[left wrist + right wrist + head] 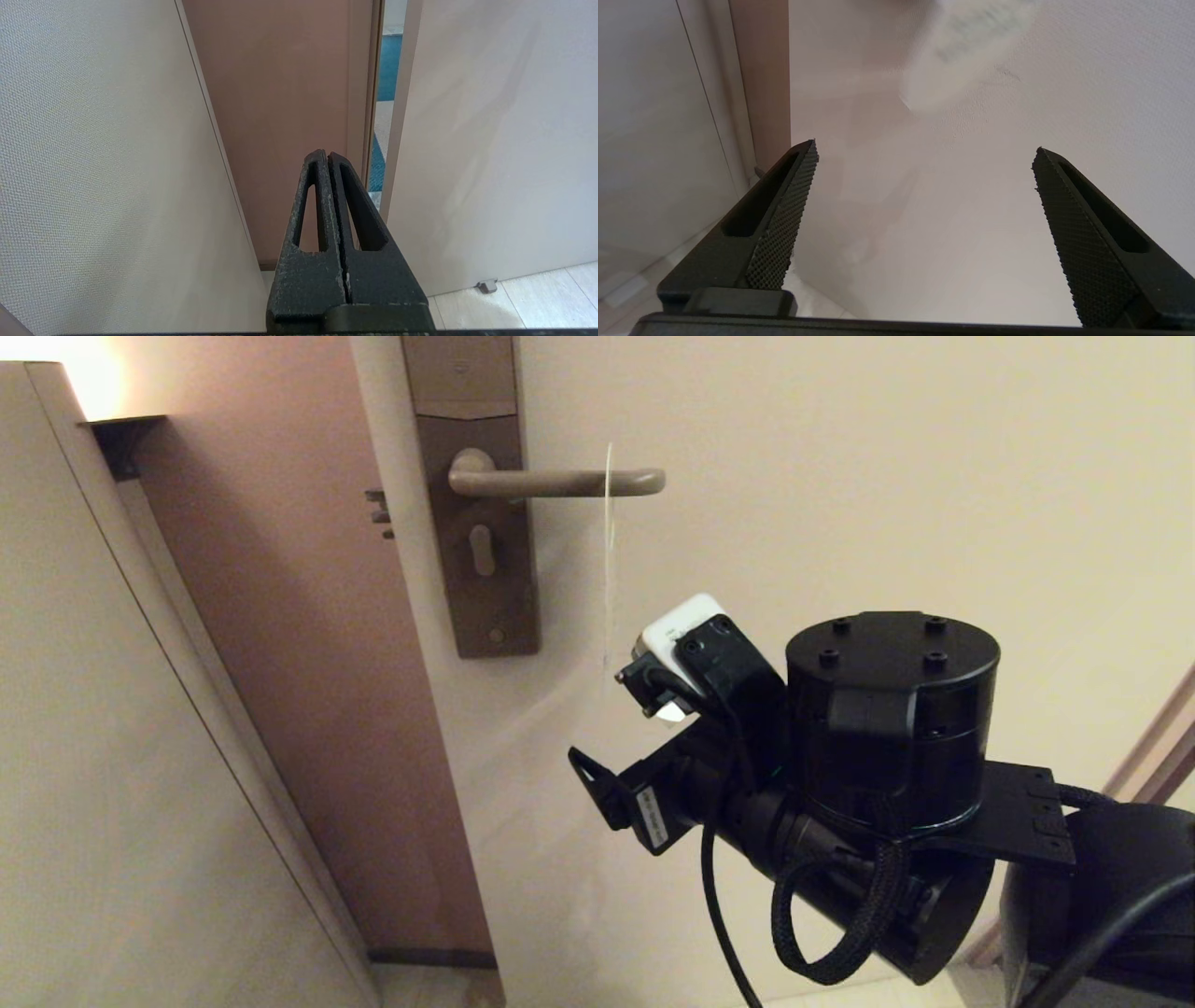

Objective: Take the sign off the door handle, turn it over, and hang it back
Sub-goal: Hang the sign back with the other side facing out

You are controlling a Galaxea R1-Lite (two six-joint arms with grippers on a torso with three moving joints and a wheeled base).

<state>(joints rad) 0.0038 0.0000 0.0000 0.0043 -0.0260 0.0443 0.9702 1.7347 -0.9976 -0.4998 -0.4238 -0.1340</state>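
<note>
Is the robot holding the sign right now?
No. The sign hangs edge-on from the door handle, while the right gripper is open and holds nothing.

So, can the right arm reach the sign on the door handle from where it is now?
Probably yes. The sign hangs edge-on from the door handle, and the right gripper, fingers open, sits just below its lower end with nothing between them. The sign stands edge-on to the head camera, so the fingers may need turning.
</note>
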